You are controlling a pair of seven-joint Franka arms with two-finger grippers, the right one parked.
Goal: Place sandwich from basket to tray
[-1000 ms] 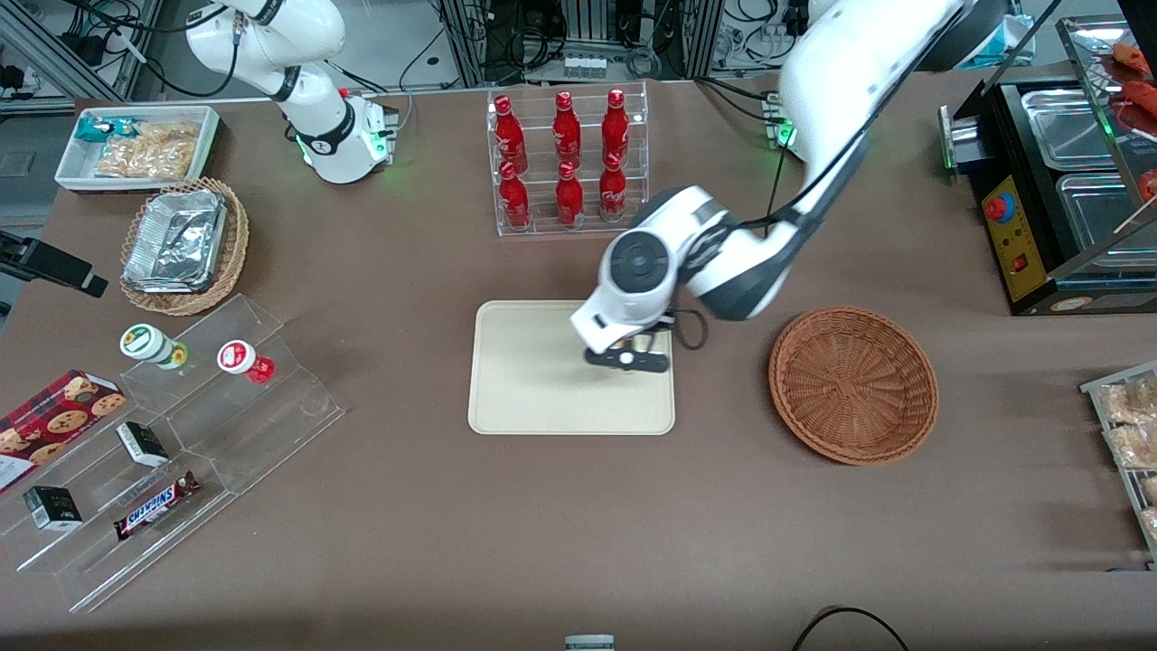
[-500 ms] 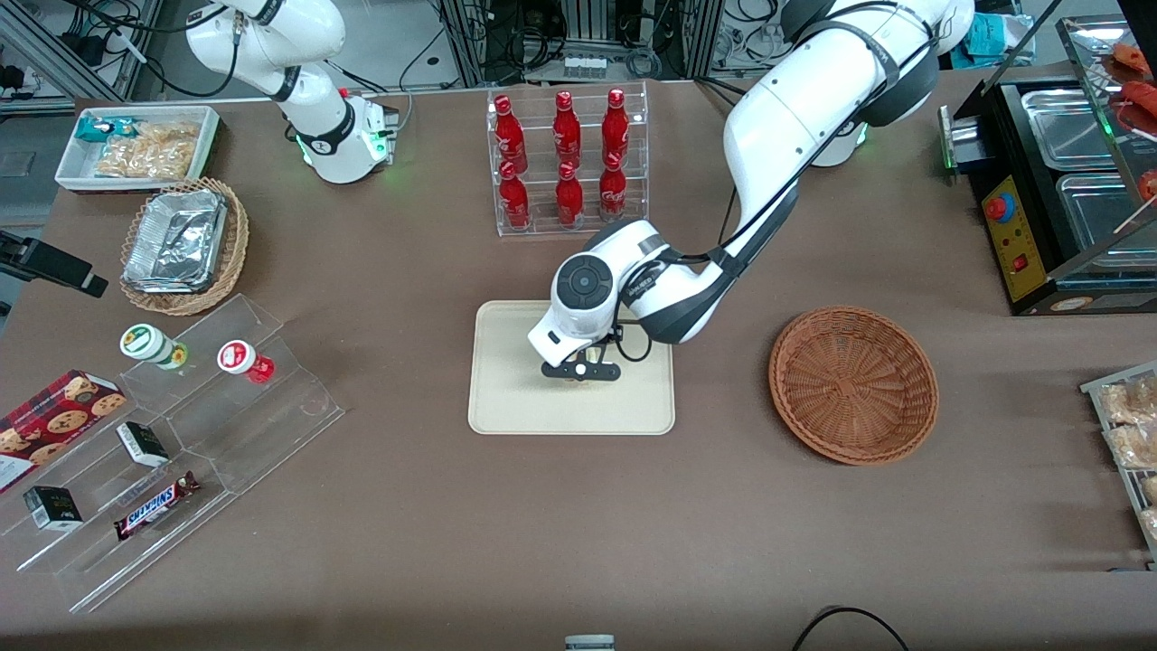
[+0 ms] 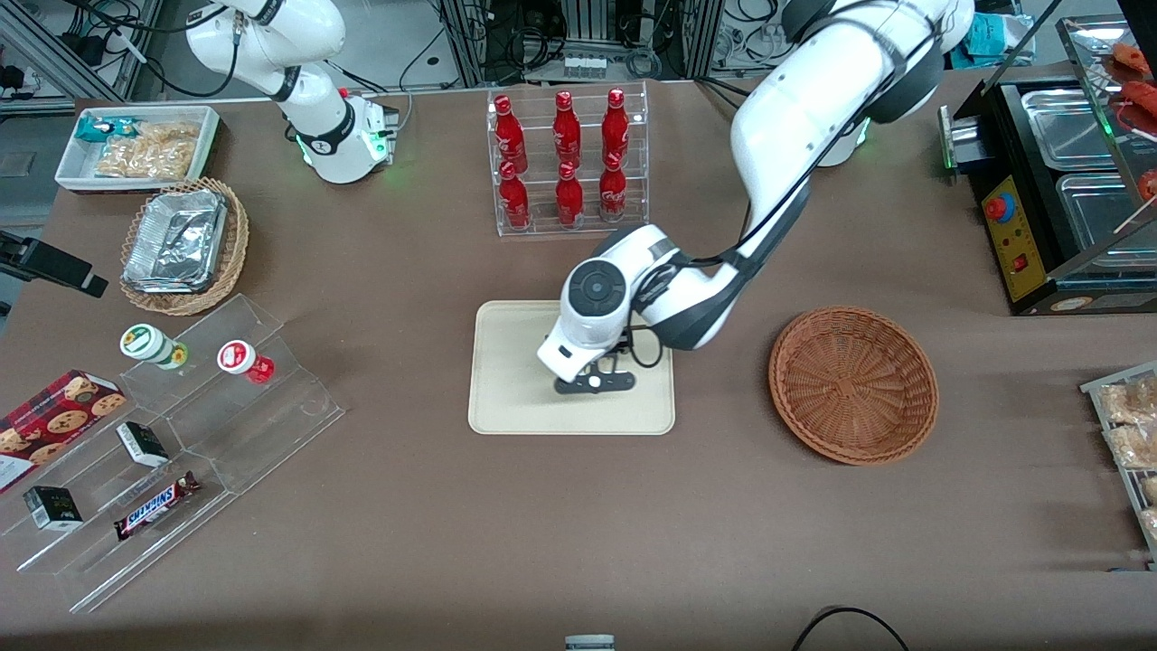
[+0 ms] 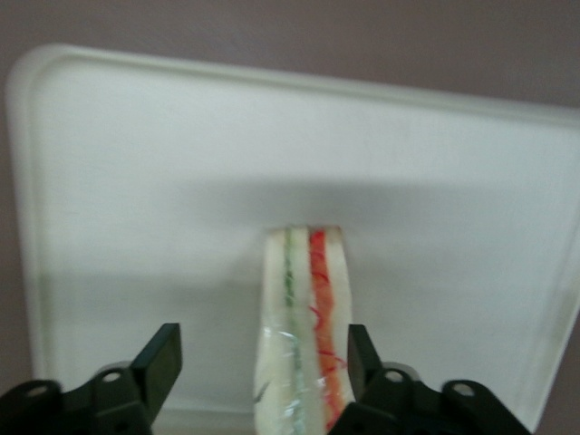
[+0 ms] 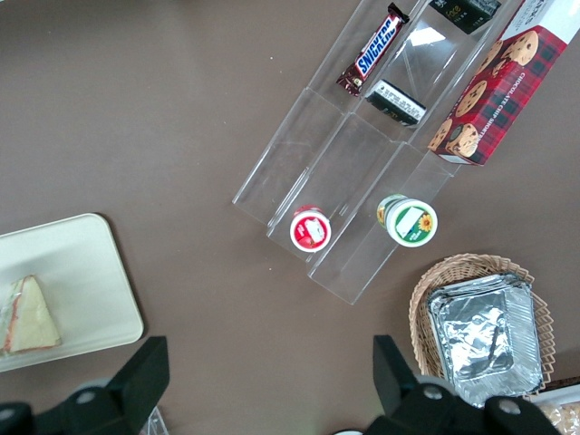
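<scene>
My end effector (image 3: pixel 592 382) hung low over the tray (image 3: pixel 515 398) in the middle of the front view, above the half of the tray that lay nearer the working arm's end of the surface (image 3: pixel 633 542). In the wrist view the end effector (image 4: pixel 261 349) stood open, and its two dark fingers (image 4: pixel 163 358) were spread wider than the sandwich (image 4: pixel 306 308) between them. One finger sat just beside the red-filled side of the wedge; whether it touched, I could not tell. The other finger stood clear of the bread, with bare tray (image 4: pixel 136 181) showing between them. I had hold of nothing.

The sandwich rested on the tray, its cut edge turned toward my wrist camera with a green stripe and a red stripe running along it between pale bread. From the parked arm's wrist view the sandwich (image 5: pixel 32 317) showed as a pale triangle on the tray (image 5: pixel 82 263), set in from the rim. In the front view my own wrist hid it.

The basket (image 3: pixel 852 384) sat on the surface well apart from the tray, toward the working arm's end, and held nothing. In the upper middle of the front view a clear rack of red bottles (image 3: pixel 568 163) stood farther from the camera than the tray.
</scene>
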